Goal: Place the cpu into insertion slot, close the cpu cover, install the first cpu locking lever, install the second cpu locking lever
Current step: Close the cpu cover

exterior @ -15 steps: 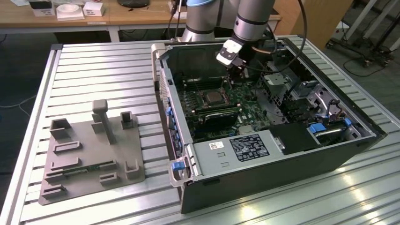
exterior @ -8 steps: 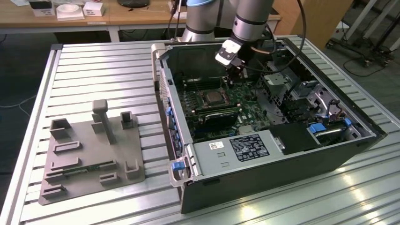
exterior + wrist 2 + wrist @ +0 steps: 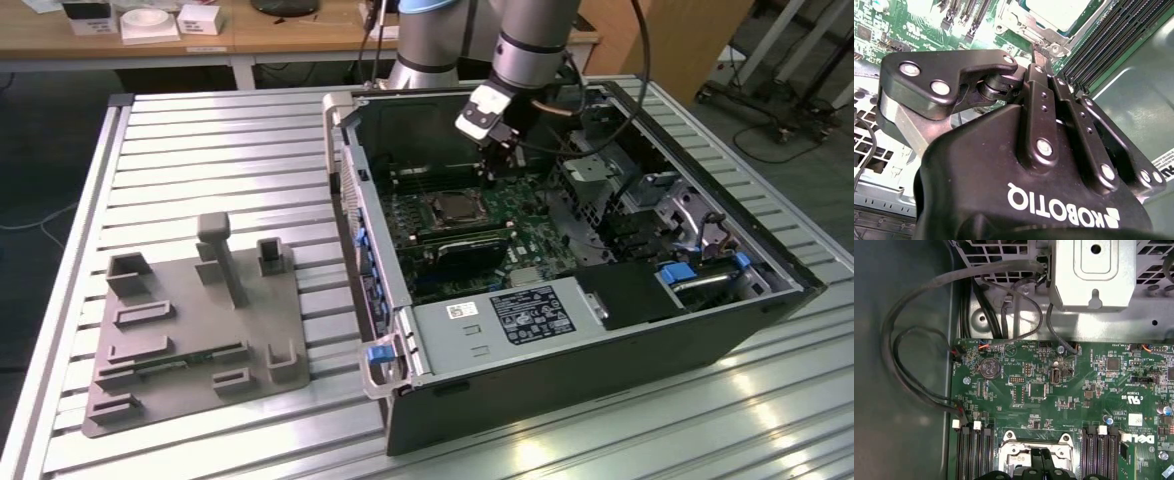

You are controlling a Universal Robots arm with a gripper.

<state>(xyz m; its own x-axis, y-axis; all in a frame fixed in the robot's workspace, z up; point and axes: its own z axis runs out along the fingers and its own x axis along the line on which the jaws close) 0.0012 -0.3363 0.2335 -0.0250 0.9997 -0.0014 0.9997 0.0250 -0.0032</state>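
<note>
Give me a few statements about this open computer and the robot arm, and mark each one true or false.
1. The chip sits in the socket on the green board. True.
2. The gripper hangs over the grey holder. False: it is inside the computer case, at the socket's edge.
3. The gripper's fingers are spread wide. False: they are shut together.
4. The grey holder lies on the slatted table, on the exterior view's left of the computer case. True.
</note>
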